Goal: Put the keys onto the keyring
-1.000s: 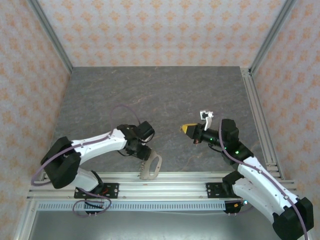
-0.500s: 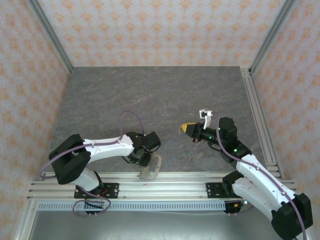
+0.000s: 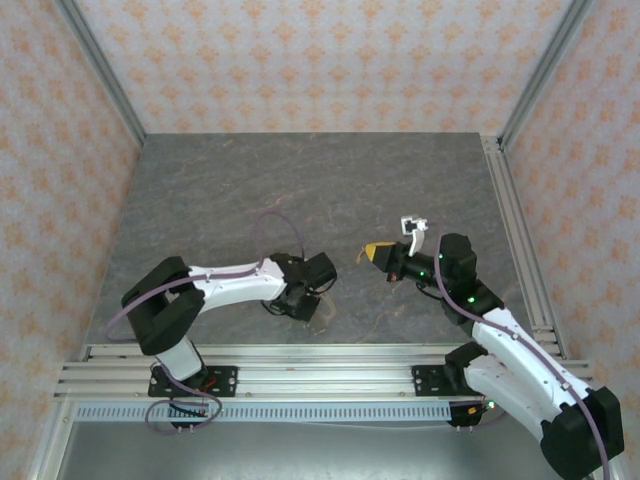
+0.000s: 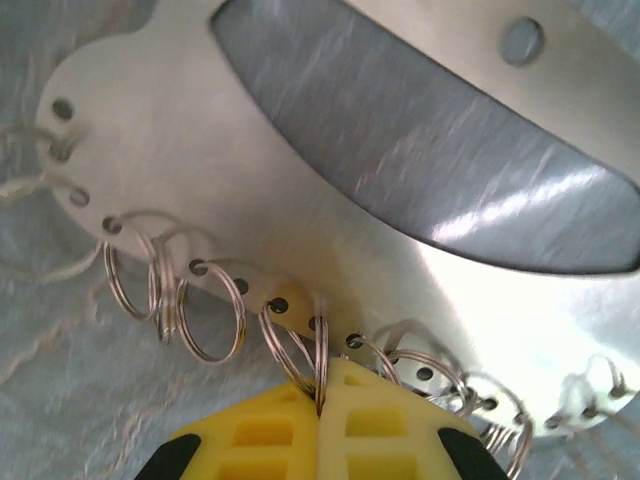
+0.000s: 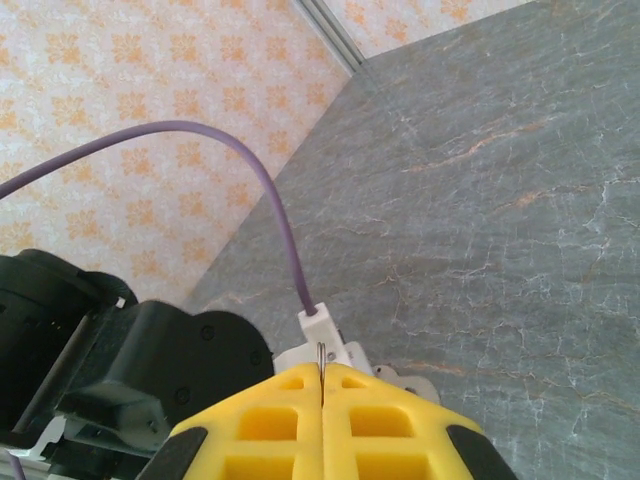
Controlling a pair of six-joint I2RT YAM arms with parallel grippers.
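While my left hand is pinched shut on one keyring hanging off the metal plate, my right hand is clamped on a thin sliver I reckon is the key, well apart, so next I'd bring them together and thread it.

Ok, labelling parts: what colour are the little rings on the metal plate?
Silvery; the rings show best from the left wrist.

High rear overview of table; close wrist views past fingers.
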